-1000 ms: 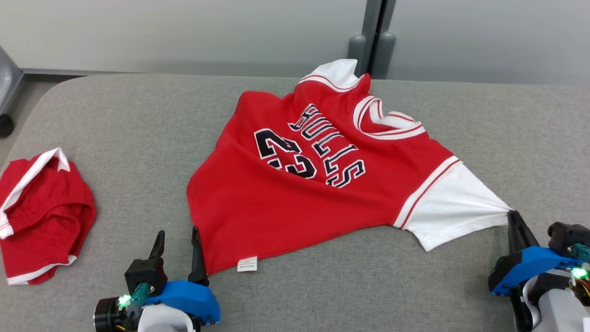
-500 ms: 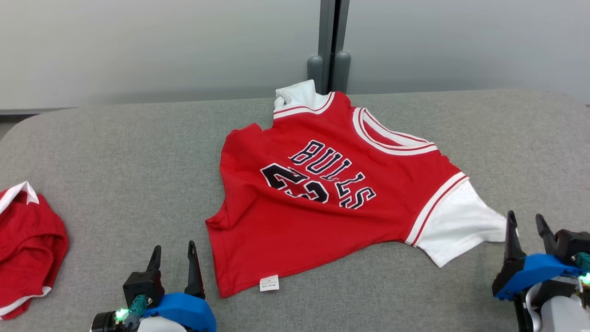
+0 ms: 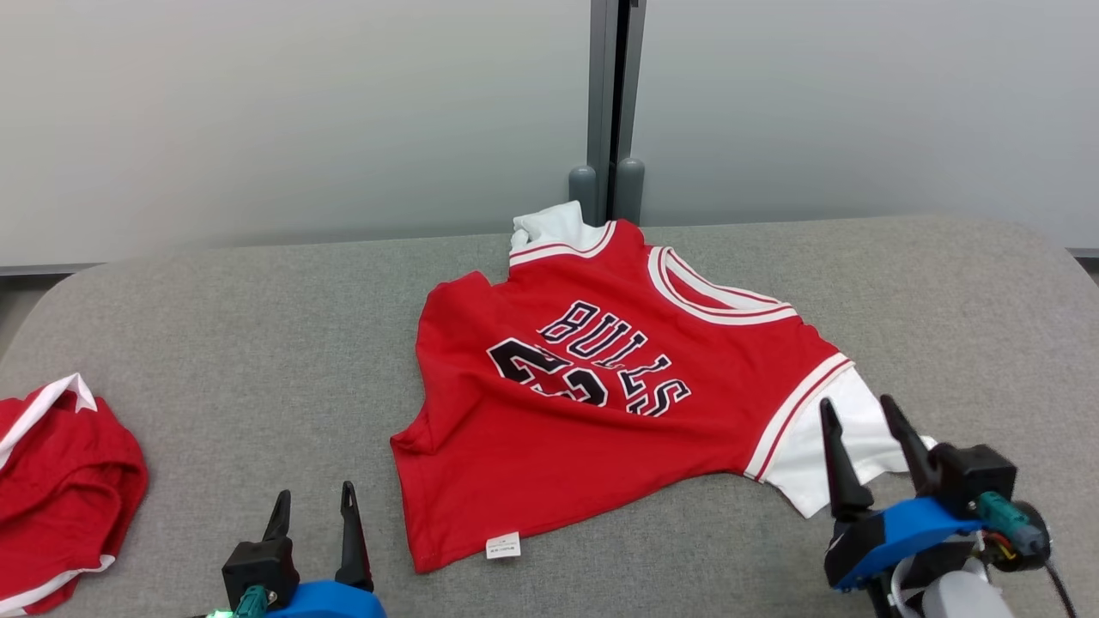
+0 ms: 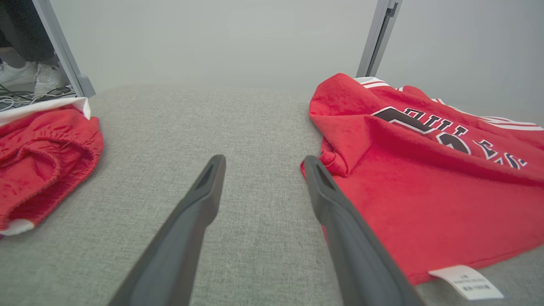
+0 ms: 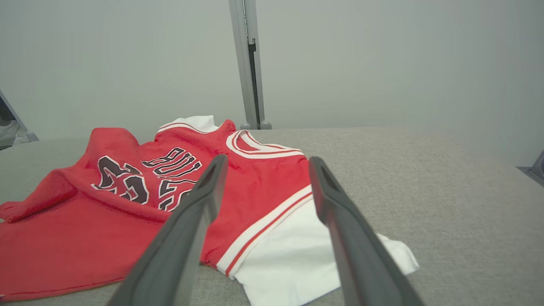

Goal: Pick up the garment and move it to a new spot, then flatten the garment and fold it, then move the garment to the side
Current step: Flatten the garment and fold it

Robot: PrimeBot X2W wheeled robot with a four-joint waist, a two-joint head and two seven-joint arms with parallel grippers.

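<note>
Both jaws stand open, empty. The jersey (image 3: 592, 455) lies rumpled on the bench (image 3: 215, 343); folding now could trap its bunched sleeve (image 3: 549, 227).

From where I stand I count one red Bulls jersey (image 3: 601, 412), one pair of red shorts (image 3: 60, 481), one grey table (image 3: 215, 343), one white label (image 3: 502, 546), two white sneakers (image 4: 19, 71), and two grippers: left gripper (image 3: 315, 492), right gripper (image 3: 856, 402).
</note>
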